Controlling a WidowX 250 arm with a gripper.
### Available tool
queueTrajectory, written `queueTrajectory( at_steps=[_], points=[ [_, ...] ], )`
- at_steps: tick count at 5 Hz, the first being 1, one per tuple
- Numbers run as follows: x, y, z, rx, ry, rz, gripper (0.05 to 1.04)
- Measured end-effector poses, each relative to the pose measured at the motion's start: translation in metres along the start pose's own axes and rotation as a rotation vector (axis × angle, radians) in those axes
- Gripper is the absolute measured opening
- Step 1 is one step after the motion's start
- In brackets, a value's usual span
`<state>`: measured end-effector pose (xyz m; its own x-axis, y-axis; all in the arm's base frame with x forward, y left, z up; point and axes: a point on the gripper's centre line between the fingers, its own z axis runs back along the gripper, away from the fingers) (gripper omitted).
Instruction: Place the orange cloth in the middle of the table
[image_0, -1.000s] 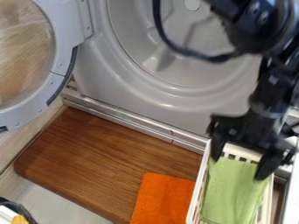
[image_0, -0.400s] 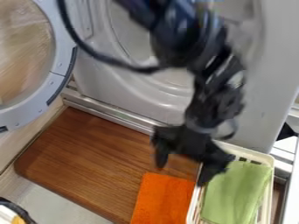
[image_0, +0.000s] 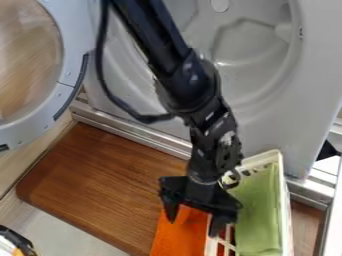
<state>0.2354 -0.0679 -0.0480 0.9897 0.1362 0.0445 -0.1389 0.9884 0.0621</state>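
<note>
Shows plain orange on the flat cloth (image_0: 175, 235), streaky brown on the round-cornered wooden board (image_0: 100, 185), plain light green on the oblong cloth (image_0: 260, 215) at right.

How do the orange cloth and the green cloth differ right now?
The orange cloth is bright orange; the green cloth is pale green. The orange cloth lies on the wooden table, while the green cloth is in the white basket. The claw hangs over the orange cloth, with the green cloth off to its side. Both look plain, without pattern.
</note>
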Motion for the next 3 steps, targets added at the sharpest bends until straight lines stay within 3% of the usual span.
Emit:
queueTrajectory(
  at_steps=[1,2,3],
  points=[
    [0.001,0.002,-0.006,0.01,0.001,-0.01,1.0],
    [-0.001,0.009,0.002,-0.009,0.0,0.002,1.0],
    [0.006,0.006,0.033,-0.054,-0.07,-0.001,1.0]
  ],
)
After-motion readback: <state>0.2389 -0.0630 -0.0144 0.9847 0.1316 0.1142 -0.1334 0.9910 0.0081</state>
